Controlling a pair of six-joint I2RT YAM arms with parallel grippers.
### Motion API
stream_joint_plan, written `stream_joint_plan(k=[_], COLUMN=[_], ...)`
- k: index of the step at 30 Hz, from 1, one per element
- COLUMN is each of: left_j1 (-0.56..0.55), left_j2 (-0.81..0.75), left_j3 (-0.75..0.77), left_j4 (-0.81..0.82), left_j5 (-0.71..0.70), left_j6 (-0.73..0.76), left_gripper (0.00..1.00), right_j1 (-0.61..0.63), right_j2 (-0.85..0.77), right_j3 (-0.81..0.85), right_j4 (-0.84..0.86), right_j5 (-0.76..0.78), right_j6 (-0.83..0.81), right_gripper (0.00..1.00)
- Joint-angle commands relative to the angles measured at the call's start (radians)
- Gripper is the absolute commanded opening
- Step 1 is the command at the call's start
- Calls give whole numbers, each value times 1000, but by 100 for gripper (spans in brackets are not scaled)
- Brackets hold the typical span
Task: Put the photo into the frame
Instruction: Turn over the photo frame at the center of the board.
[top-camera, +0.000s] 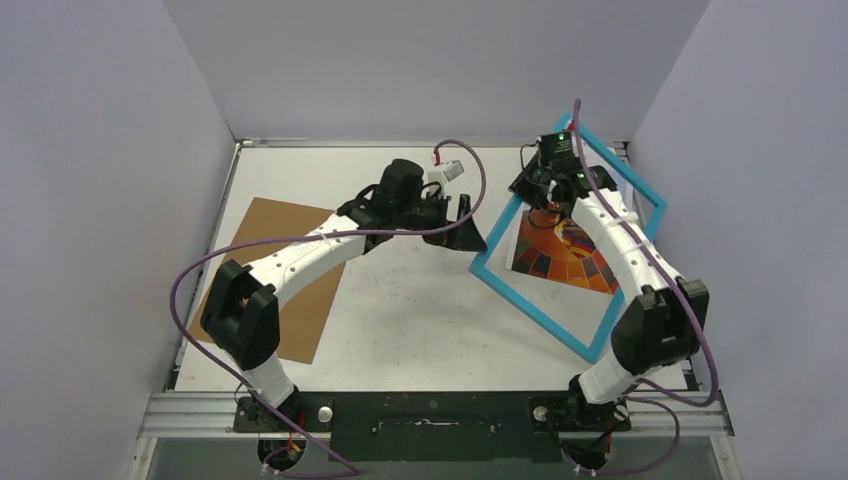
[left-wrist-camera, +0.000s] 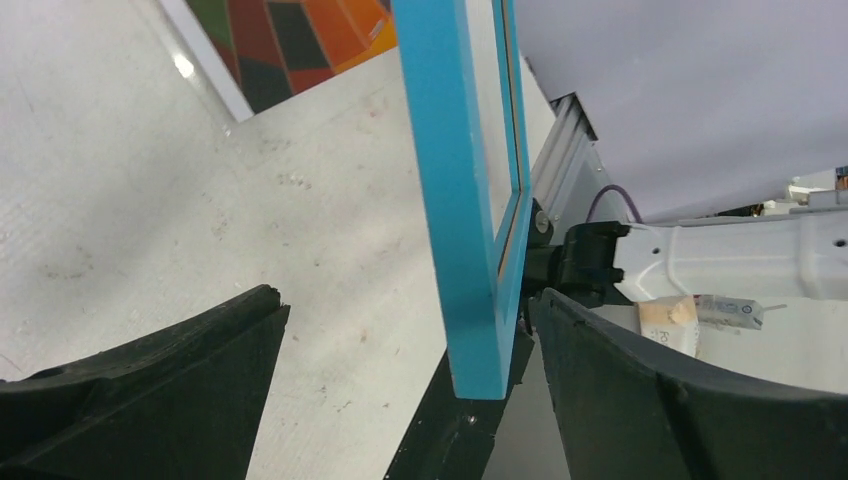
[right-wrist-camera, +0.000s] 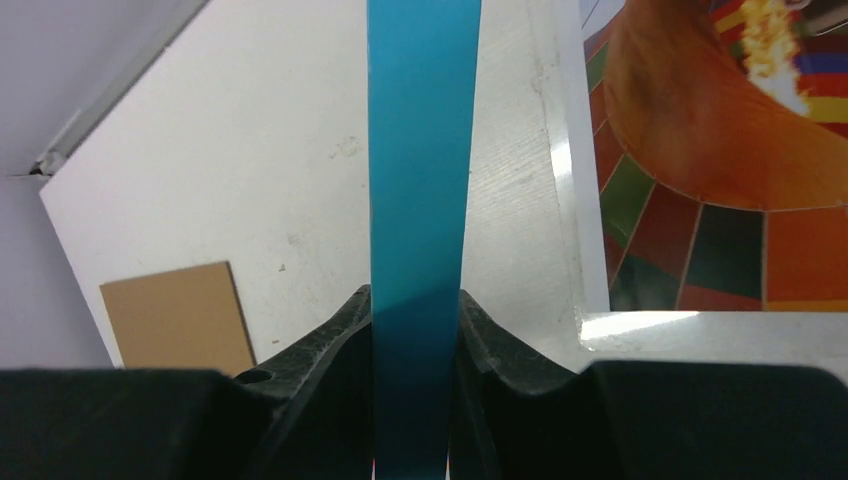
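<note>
Thin rectangular picture frame (top-camera: 530, 308), right side of table, is showing bright blue all round. Rectangular balloon photo print (top-camera: 565, 255) is showing orange w/ red, dark green & black patchwork panels, white border. Flat cardboard backing board (top-camera: 305, 320), nr left edge, is showing plain brown. White table top (top-camera: 420, 310) is showing faint grey scuffs.

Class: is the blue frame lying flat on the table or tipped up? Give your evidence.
Tipped up. The frame slants upward above the flat photo, with one rail clamped in the right claw.
</note>
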Motion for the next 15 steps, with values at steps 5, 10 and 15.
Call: stream_joint_plan(k=[5,10,15], left_j1=[42,157,272], left_j2=[-224,-328,-412], left_j3=[107,91,70], left_j4=[79,135,119], left_j5=[57,79,89], left_j6=[36,-34,-68], left_gripper=[97,97,97], right_j1=[21,35,48], right_j2=[-280,-294,-289], right_j3=[158,210,220], right_j4=[-112,-83,-10], right_j5=[158,74,-42], right_j6=[-70,-107,-120], right_gripper=[0,0,0])
